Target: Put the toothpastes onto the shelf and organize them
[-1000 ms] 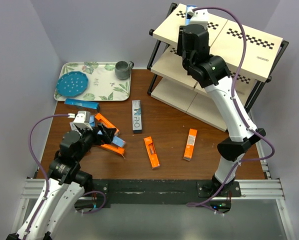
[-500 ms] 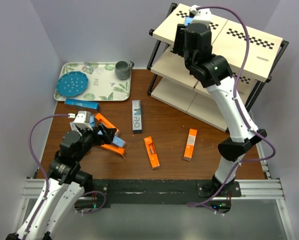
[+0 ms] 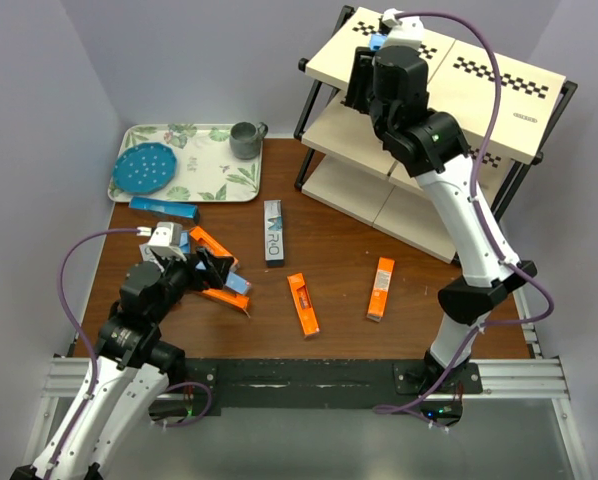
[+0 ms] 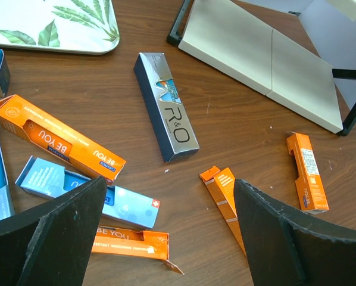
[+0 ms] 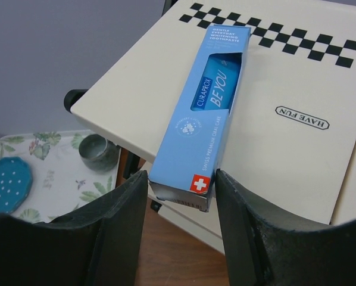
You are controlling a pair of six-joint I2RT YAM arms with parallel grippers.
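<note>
A light blue toothpaste box [image 5: 205, 113] lies on the top board of the shelf [image 5: 285, 155], its near end hanging over the board's edge. My right gripper [image 5: 181, 179] straddles that end, open, with a thin gap on each side. In the top view the box [image 3: 376, 42] is mostly hidden behind that gripper [image 3: 362, 78]. My left gripper [image 4: 169, 238] hangs wide open and empty over loose toothpastes on the table: a grey-and-teal one [image 4: 166, 107], a light blue one [image 4: 89, 193] and orange ones [image 4: 59, 138] [image 4: 130, 241] [image 4: 225, 199] [image 4: 308, 171].
A leaf-patterned tray [image 3: 219, 180] at the back left carries a teal plate [image 3: 144, 168] and a grey mug [image 3: 245, 139]. Another blue box [image 3: 164, 209] lies in front of the tray. The shelf's lower boards [image 4: 255, 59] reach down to the table at the back right.
My right arm has shifted slightly to the right, and its jaws have come off the light blue box, which now rests on the top board. The left arm has not moved.
</note>
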